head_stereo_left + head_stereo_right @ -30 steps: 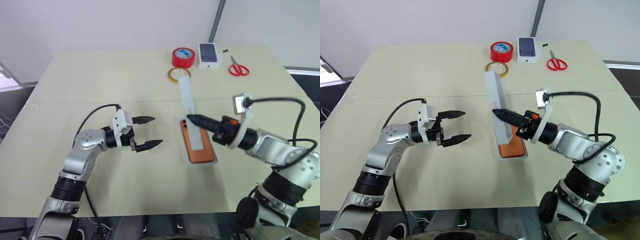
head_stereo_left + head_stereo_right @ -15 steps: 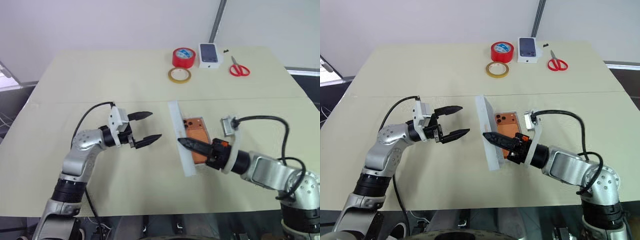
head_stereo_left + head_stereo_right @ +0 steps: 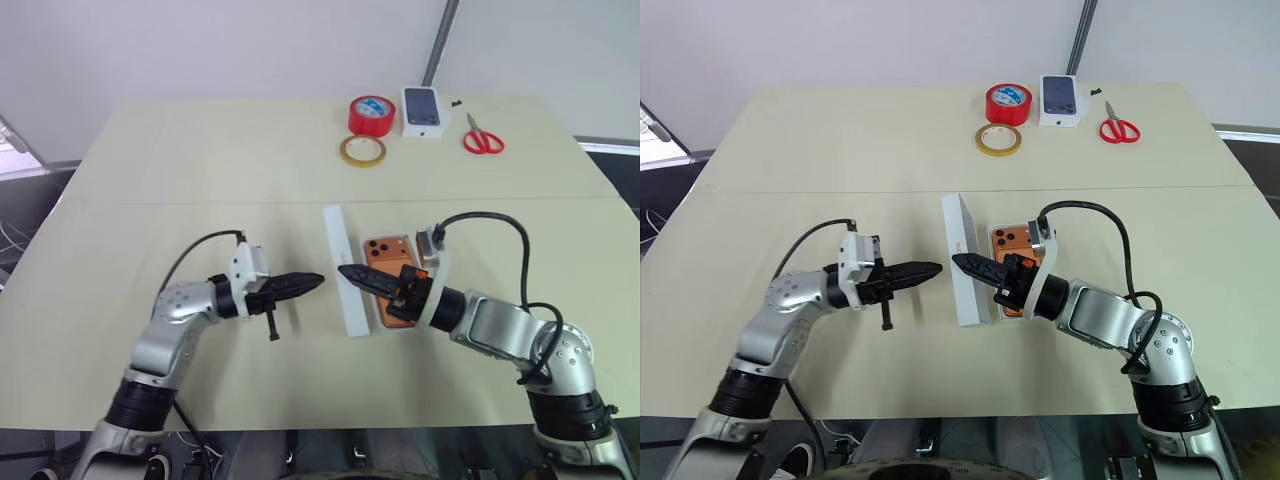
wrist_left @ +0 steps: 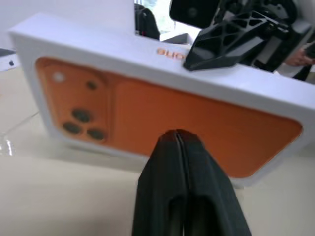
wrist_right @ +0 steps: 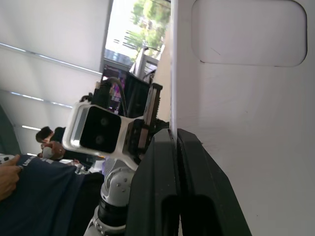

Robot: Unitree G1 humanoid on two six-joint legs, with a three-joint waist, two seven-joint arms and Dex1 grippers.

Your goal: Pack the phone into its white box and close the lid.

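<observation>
The orange phone [image 3: 388, 255] lies back up in the shallow white box [image 3: 388, 328] at the table's middle. Along the phone's left side the lid [image 3: 338, 262] stands on its long edge. Its outer face, printed orange [image 4: 147, 108], is turned toward my left gripper [image 3: 318, 280], which is shut and empty, level, its tips a short way from that face. My right gripper [image 3: 343, 269] reaches across the phone and is shut on the lid's upper wall. The right wrist view looks at the lid's white inside [image 5: 246, 123], which has a rounded recess.
At the table's far side stand a red tape roll [image 3: 371, 114], a thin yellowish tape ring [image 3: 362, 150], a small white carton [image 3: 422, 108] printed with a dark phone, and red scissors [image 3: 483, 140]. People [image 5: 29, 167] show behind in the right wrist view.
My right gripper has lowered the lid from a lifted tilt over the phone to stand on edge left of it. The left gripper has shut and dropped slightly toward the lid.
</observation>
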